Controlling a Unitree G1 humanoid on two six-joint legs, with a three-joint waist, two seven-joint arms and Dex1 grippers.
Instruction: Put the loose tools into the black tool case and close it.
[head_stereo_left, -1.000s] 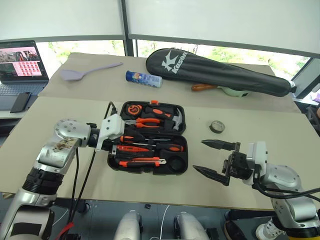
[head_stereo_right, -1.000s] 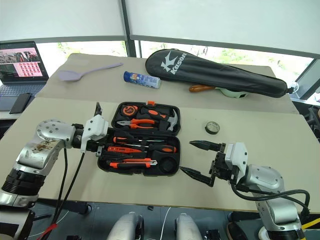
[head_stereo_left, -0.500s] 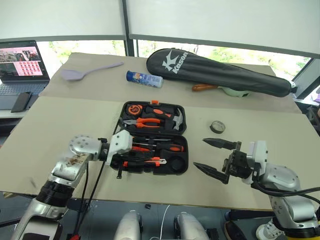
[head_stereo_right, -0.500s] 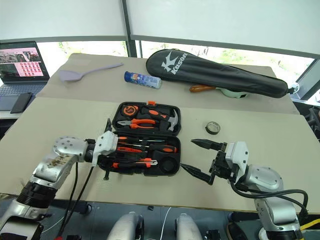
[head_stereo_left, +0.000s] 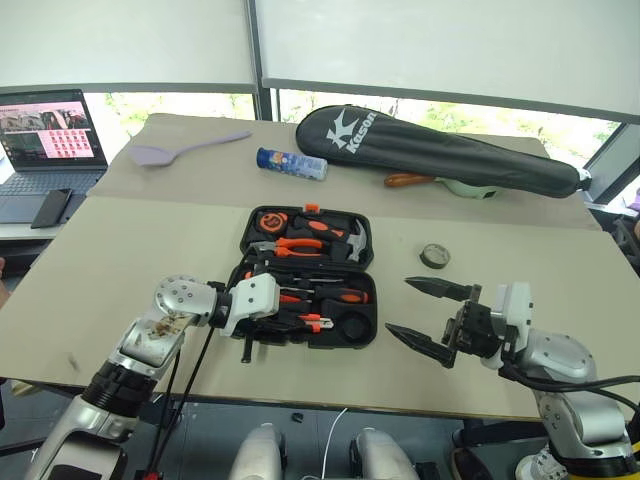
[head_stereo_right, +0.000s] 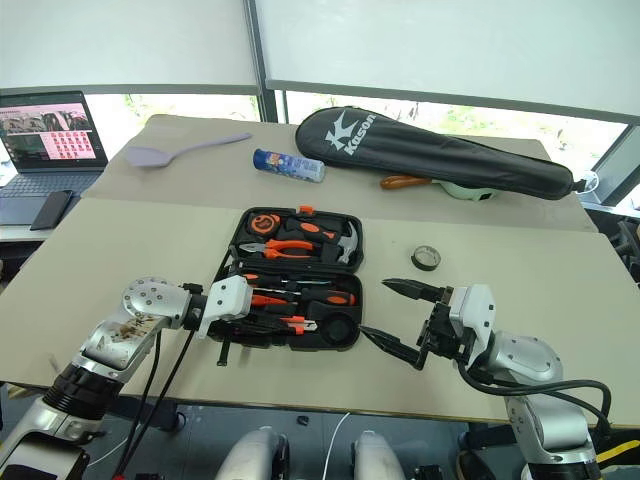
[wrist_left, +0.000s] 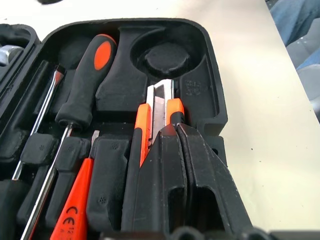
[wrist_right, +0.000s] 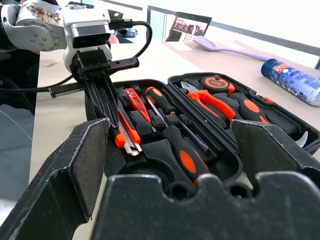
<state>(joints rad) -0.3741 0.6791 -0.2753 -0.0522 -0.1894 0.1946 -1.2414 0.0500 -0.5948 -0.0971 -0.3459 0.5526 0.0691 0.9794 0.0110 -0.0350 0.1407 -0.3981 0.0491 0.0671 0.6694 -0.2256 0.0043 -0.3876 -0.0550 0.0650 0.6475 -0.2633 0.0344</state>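
The black tool case (head_stereo_left: 305, 277) lies open on the counter (head_stereo_left: 120, 250), two black-and-orange screwdrivers (head_stereo_left: 325, 292), a red tester screwdriver (wrist_left: 72, 202) and an orange-black utility knife (wrist_left: 159, 120) seated in its front tray. The left gripper (wrist_left: 184, 150) rests over the knife, jaws pressed together. The right gripper (head_stereo_left: 425, 315) hangs beside the case, jaws spread wide. The small black tape roll (head_stereo_left: 434, 254) sits loose on the counter, right of the case.

Both head cameras look forward and down from above onto the open rectangular black plastic tool case (head_stereo_left: 305, 277) on the beige desk (head_stereo_left: 120, 250). Each wrist camera sits close, facing across that case's moulded slots from opposite ends.
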